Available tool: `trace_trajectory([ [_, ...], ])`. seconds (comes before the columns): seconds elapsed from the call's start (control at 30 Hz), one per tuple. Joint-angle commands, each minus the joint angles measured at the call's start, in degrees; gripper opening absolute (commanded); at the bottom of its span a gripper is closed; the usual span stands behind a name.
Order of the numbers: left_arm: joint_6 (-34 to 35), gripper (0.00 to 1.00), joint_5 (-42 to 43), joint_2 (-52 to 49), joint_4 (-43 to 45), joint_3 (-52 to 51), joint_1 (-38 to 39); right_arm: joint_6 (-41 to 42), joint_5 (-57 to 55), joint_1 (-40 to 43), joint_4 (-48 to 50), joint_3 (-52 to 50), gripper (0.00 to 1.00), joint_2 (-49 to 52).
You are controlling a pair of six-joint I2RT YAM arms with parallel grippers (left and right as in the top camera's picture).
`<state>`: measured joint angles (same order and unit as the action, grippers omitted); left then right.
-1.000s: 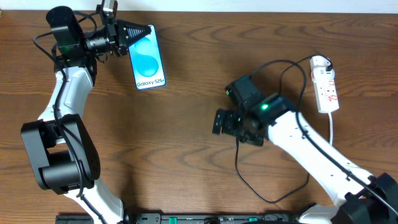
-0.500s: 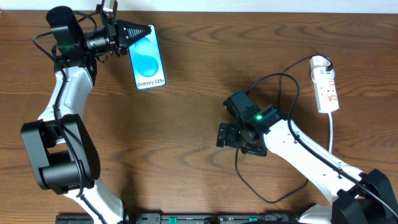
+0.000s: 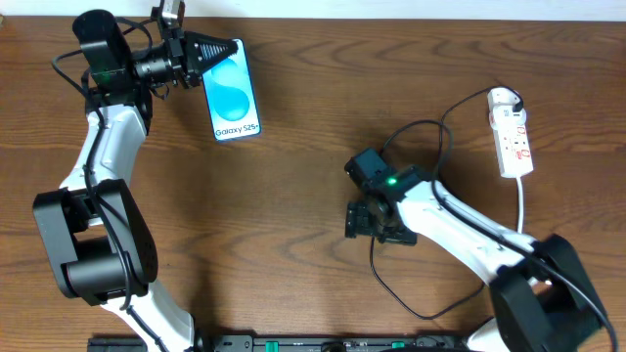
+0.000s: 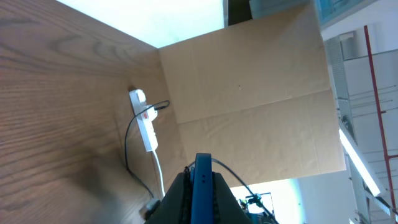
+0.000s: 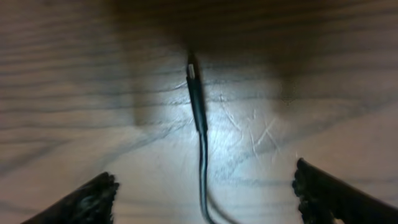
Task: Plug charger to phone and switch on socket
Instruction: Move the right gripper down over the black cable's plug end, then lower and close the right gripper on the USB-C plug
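The phone [image 3: 233,95], blue-and-white screen reading "Galaxy S25+", is at the back left. My left gripper [image 3: 217,51] is shut on its top edge; the left wrist view shows the phone's thin blue edge [image 4: 203,186] between the fingers. The charger's black cable [image 3: 430,293] loops over the table on the right, its plug in the white socket [image 3: 513,132] at the far right. My right gripper [image 3: 367,221] is open, low over the table, its fingers either side of the connector tip [image 5: 194,93], which lies on the wood [image 5: 81,93] untouched.
The socket's white cord [image 3: 522,205] runs toward the front right. The socket also shows in the left wrist view [image 4: 144,121], with a cardboard panel [image 4: 249,93] behind the table.
My right arm has swung toward the front and lowered over the cable's connector end. The left arm and phone have not moved.
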<state>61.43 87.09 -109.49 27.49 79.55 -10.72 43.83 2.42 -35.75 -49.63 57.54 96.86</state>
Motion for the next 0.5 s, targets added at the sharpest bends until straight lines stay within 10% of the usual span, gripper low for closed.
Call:
trace_trajectory([
  [0.0,-0.37,0.07,0.59,1.79,0.50,1.31,0.02,-0.68,0.15,-0.35,0.39,-0.55,0.79,2.58],
  [0.47,-0.37,0.07,0.57,1.79,0.50,1.31,0.02,-2.32,0.72,-0.26,1.62,-0.55,0.73,3.21],
])
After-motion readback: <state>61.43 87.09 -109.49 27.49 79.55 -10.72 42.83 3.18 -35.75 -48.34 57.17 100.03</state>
